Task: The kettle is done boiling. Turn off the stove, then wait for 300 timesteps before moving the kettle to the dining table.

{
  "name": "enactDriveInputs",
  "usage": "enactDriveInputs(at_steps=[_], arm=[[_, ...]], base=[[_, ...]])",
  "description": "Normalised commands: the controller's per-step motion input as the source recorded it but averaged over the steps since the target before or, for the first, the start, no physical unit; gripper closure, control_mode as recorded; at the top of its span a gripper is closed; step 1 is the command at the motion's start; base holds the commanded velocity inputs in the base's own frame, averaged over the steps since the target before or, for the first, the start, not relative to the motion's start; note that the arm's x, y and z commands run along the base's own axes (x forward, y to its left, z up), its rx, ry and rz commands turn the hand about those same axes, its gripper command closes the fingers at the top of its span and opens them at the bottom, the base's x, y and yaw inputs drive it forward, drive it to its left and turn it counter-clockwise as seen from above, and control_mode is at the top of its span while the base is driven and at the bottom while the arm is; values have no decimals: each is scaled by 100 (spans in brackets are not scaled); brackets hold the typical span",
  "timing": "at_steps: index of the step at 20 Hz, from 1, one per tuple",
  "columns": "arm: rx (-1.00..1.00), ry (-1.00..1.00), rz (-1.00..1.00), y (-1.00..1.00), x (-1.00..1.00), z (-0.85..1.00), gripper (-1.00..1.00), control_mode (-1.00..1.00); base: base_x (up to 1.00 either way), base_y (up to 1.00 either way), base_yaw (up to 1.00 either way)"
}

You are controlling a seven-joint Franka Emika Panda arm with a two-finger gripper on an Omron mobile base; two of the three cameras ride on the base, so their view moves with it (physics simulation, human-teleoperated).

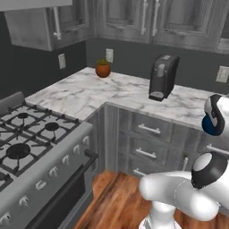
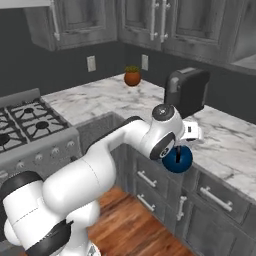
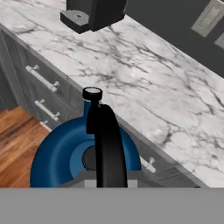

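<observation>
Carrying step: the kettle [image 2: 178, 159] is off the stove [image 1: 27, 147] and hangs in the air under the hand, so I judge the burner and the wait are behind and the move to the dining table is in hand.
Pincer: the pincer [image 2: 179, 148] is closed on the kettle's black arched handle [image 3: 106, 144], gripping it from above.
Kettle place: it hangs in front of the grey drawers [image 2: 215, 199], just off the edge of the marble surface [image 3: 144, 74], well apart from the stove.
Arm pose: the arm reaches forward and to the right from the base, elbow bent, hand pointing down.
Next move: keep the grip firm and the kettle level while the base turns toward the table.
Far: a black coffee machine [image 1: 163, 77] and a potted plant [image 1: 103, 68] stand on the surface.
</observation>
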Motion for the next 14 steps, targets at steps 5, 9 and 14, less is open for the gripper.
enactDriveInputs(at_steps=[5,9,14], arm=[[0,0,0,0,0,0,100,100],[0,0,0,0,0,0,100,100],[0,0,0,0,0,0,100,100]], base=[[-15,-42,-39],[-16,-44,-38],[-16,-42,-39]])
